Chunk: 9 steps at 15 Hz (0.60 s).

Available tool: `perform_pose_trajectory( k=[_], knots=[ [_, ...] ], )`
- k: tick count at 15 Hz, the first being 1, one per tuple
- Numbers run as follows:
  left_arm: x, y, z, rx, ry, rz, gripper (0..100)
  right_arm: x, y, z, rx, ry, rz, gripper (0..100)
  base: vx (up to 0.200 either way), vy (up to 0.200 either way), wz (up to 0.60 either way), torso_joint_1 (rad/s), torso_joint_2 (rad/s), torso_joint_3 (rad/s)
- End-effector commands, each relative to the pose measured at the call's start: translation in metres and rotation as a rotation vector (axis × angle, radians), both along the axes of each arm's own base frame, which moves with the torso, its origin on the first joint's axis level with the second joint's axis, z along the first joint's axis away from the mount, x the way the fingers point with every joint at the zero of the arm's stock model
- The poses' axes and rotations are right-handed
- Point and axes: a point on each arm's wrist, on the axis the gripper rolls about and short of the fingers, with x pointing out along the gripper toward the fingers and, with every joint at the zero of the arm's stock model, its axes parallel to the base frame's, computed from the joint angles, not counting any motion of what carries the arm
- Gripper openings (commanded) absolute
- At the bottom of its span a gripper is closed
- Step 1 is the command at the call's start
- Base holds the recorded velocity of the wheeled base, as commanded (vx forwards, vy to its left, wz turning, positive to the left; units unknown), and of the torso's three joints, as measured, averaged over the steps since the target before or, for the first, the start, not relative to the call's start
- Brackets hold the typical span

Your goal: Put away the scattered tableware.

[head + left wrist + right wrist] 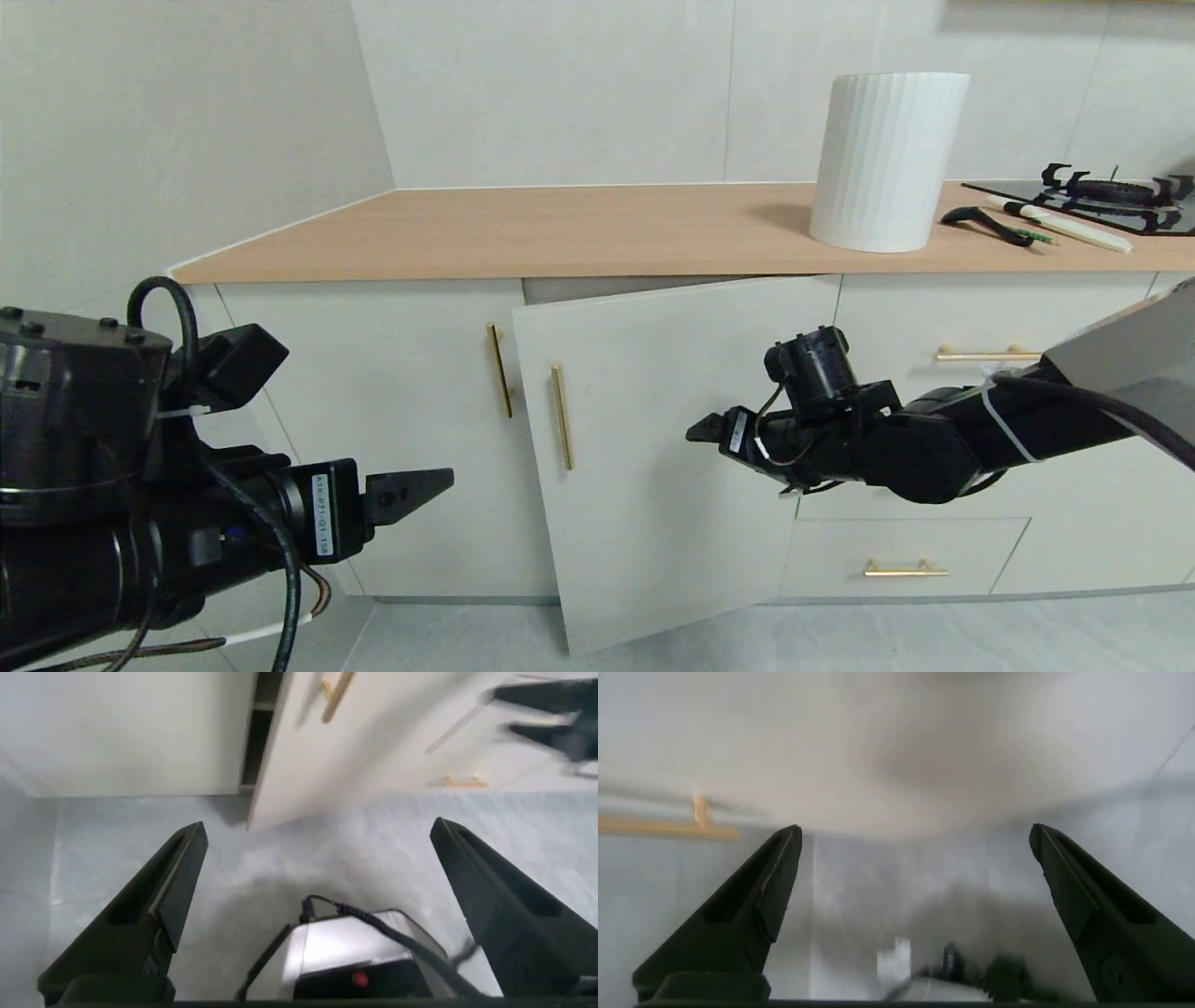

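While the cabinet door (653,448) hangs ajar, left end effector (320,835) and right end effector (917,835) (before it) gape wide

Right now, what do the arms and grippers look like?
Both black. Left arm: looped black cables, white zip tie, white label behind the left gripper, whose fingers are wedge-shaped. Right arm: white tie, black cable; right gripper bears a small white label.

Spread fingers (154,910) frame an ajar cabinet door (322,765).
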Motion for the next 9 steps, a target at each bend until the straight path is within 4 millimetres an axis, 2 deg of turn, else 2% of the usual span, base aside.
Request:
perform_pose_trajectory(
  k=[1, 3, 6, 9],
  knots=[
    [-0.001, 0.0, 0.0, -0.001, -0.001, 0.0, 100, 0.004, 0.001, -0.004, 0.002, 0.019, -0.017, 100, 0.0, 0.0, 0.0, 0.0, 0.0, 0.0],
    [-0.001, 0.0, 0.0, -0.001, -0.001, 0.0, 100, 0.007, 0.002, -0.006, 0.011, 0.024, -0.026, 100, 0.0, 0.0, 0.0, 0.0, 0.0, 0.0],
    [-0.001, 0.0, 0.001, -0.002, -0.003, 0.0, 100, 0.026, 0.01, -0.019, 0.066, 0.051, -0.091, 100, 0.0, 0.0, 0.0, 0.0, 0.0, 0.0],
    [-0.001, 0.001, 0.001, -0.003, -0.005, 0.0, 100, 0.045, 0.004, -0.026, 0.109, 0.062, -0.158, 100, 0.0, 0.0, 0.0, 0.0, 0.0, 0.0]
  ],
)
